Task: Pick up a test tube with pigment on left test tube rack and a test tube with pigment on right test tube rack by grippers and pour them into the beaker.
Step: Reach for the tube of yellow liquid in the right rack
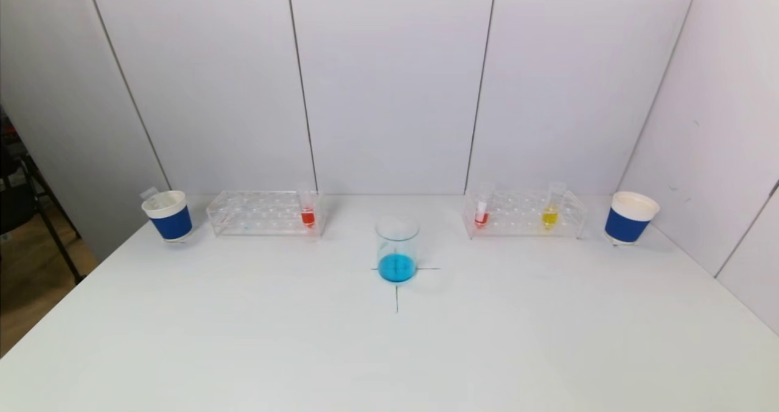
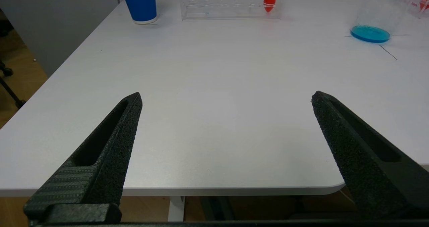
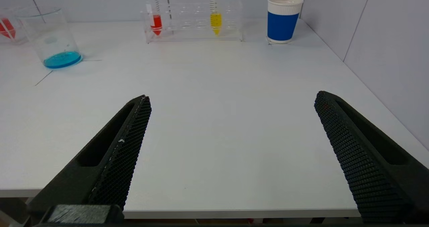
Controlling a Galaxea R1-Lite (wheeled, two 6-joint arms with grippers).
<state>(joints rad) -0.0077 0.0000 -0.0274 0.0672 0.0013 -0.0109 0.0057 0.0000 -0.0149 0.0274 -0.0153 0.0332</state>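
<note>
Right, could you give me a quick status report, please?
Left gripper and right gripper open, empty, at near table edge. Tubes racked: red left; red, yellow right. Beaker centre. Path unobstructed.

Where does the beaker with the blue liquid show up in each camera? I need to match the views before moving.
Head view: the beaker stands at table centre on the black cross mark, between the two racks.
Left wrist view: the beaker is at the upper right edge of the picture.
Right wrist view: the beaker is at the upper left.
Shared landmark: the black cross mark under the beaker shows in all three.
</note>
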